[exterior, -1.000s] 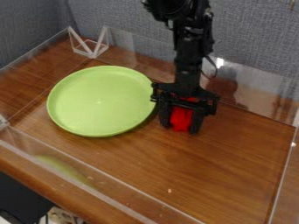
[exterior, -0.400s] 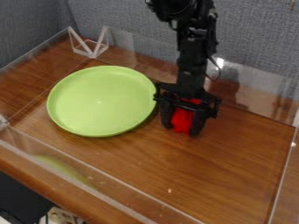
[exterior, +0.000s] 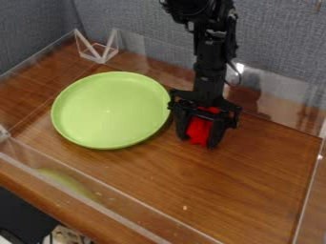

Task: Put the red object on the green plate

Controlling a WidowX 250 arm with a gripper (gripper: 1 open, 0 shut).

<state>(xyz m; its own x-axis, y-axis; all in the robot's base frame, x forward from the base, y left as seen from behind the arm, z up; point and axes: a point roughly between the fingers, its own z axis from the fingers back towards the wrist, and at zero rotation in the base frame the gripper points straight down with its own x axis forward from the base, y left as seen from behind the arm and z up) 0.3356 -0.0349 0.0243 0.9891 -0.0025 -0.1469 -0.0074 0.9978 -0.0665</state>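
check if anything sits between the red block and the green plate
One of the tool's fingers does. The red object sits between the tool's fingers on the wooden table, just right of the green plate, whose surface is bare. Only the tool's near finger stands on that side.

The bright red, matte block (exterior: 199, 130) stood on the wooden tabletop just beside the right edge of the large, round, light lime-green plate (exterior: 109, 110) with its shallow raised rim, which lay flat and bare, the block only partly visible.
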